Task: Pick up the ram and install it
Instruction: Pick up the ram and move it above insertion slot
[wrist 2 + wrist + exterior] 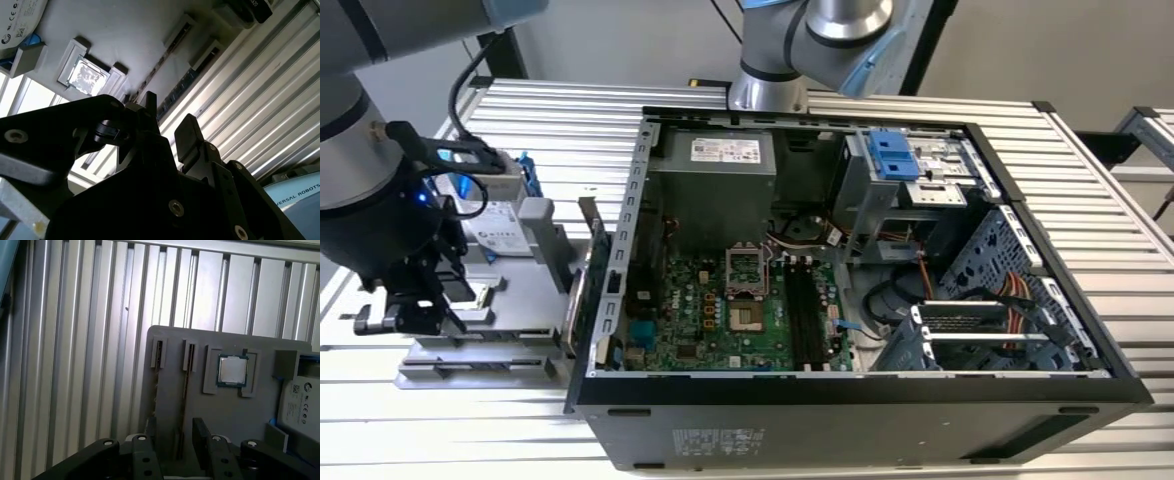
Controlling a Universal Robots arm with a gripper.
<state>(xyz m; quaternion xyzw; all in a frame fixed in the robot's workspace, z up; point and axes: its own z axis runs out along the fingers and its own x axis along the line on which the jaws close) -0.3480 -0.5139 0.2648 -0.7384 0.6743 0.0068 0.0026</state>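
Fingers (202,437) of the gripper (176,442) are seen spread apart with nothing clamped, 1 on each side of the ram (185,390). The ram stands on edge in a slot of the grey holder (230,410) on the worktop (75,365), beside the open computer case (854,410). The pick-up step is judged to be in hand. An even squeeze on the ram's 2 flat faces is called for, kept square to the slot.

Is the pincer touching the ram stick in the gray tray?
Cannot tell. In the first wrist view the open pincer straddles the ram stick, but the angle hides any gap or contact.
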